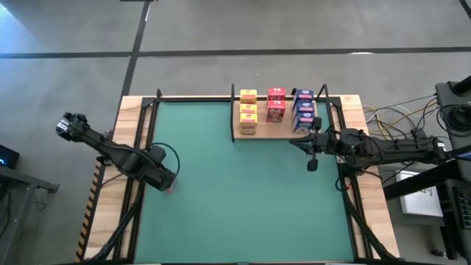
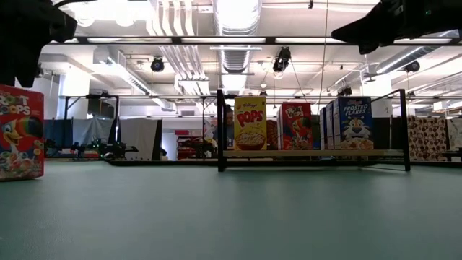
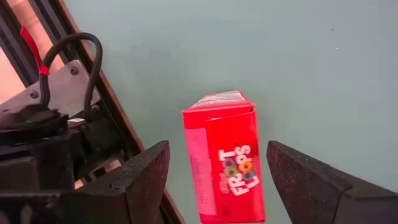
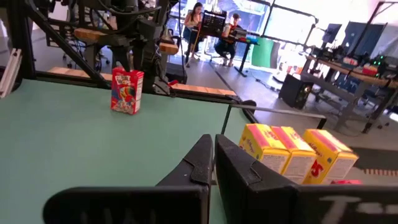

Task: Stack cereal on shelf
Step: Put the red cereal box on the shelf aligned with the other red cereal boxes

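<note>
Cereal boxes mostly sit on the shelf (image 1: pixel 283 134), a light-wood board with thin black posts at the far right part of the green mat (image 1: pixel 243 191): a yellow column (image 1: pixel 248 112), a red column (image 1: pixel 276 104) and a blue column (image 1: pixel 304 110), side by side. High view shows three yellow, two red; blue count hard to tell from above. In the low view the yellow Pops box (image 2: pixel 250 123), a red box (image 2: pixel 296 126) and the blue Frosted Flakes boxes (image 2: pixel 350 123) stand upright on the board. One more red box (image 3: pixel 228 157) stands upright on the mat near its left edge, well apart from the shelf; also seen at the left edge of the low view (image 2: pixel 20 132) and far off in the right wrist view (image 4: pixel 127 91). Left gripper (image 3: pixel 217 180) is above that red box, jaws spread wide, one finger on each side, gaps visible on both sides, not touching it. Right gripper (image 4: pixel 214 155) hangs above the mat just in front of the shelf's near edge, by the blue column, fingers pressed together, holding nothing. People sit at desks in the room beyond the table (image 4: pixel 214 25).
</note>
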You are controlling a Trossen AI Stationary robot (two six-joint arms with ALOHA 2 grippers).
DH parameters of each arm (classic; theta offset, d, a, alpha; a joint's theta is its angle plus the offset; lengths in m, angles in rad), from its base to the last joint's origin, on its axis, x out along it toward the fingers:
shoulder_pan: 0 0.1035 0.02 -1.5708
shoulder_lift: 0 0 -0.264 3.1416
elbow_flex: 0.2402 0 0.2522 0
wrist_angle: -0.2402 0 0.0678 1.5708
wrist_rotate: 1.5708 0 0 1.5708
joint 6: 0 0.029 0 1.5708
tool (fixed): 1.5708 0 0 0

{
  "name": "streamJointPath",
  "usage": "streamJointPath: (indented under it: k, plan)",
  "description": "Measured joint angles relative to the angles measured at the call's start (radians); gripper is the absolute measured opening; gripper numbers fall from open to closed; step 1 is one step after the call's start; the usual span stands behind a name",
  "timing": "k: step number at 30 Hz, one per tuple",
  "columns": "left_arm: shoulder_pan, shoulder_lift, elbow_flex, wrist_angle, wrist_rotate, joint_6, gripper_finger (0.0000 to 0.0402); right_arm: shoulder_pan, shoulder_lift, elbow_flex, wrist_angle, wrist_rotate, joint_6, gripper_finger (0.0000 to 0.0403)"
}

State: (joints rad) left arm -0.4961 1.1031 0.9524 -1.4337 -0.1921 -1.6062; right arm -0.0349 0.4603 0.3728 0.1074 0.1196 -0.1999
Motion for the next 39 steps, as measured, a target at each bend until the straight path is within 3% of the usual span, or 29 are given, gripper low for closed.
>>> streamJointPath:
  k: [25, 39]
  plan:
    - [0.0, -0.047, -0.03, 0.067, 0.028, 0.03, 0.0254, 0.0, 0.0, -0.018, 0.0, -0.042, 0.08, 0.0009]
    - [0.0, -0.066, -0.012, 0.05, -0.025, -0.004, 0.0254, 0.0, 0.0, -0.018, 0.001, -0.042, 0.069, 0.0009]
